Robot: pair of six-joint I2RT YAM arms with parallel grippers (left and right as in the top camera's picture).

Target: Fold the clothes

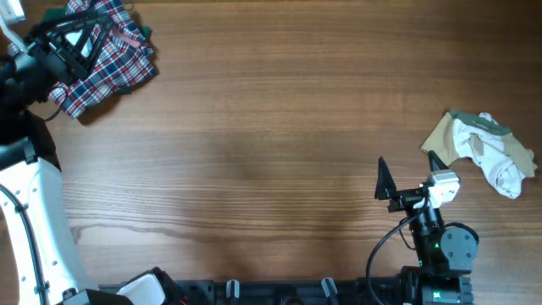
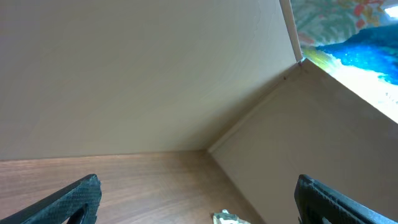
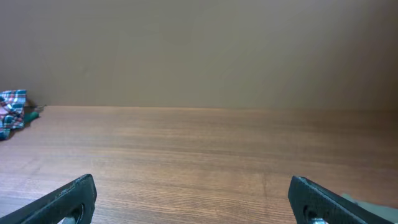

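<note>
So the table (image 1: 271, 127) is a warm brown wood-grain top with long horizontal streaks and a matte look.

The clothes sit in two spots, well apart. Far left corner: a plaid garment (image 1: 106, 55) in red, white and blue checks, thin cloth, scrunched into a lumpy heap with a bit of dark green poking out on its right side. Over at the right edge there's a beige garment (image 1: 445, 135), flat-ish and soft, with a white garment (image 1: 495, 161) crumpled on top of it, all rounded folds and a drooping end.

The left fingers (image 2: 74, 199) are flat black bars with a woven carbon-fibre texture, spread wide with nothing between them. From overhead that arm hangs right above the plaid heap; it's well clear of the cloth. Its wrist camera mostly sees a smooth, plain beige wall panel (image 2: 124, 74) meeting another panel in a corner, plus a tiny pale scrap at the bottom edge that's too small to identify.

The right fingers (image 3: 68, 196) have the same black angular shape, also spread wide and empty. They sit near the front of the table, a little left of the beige and white pile and not touching it. That wrist view looks across bare wood to the plaid heap at the far left.
</note>
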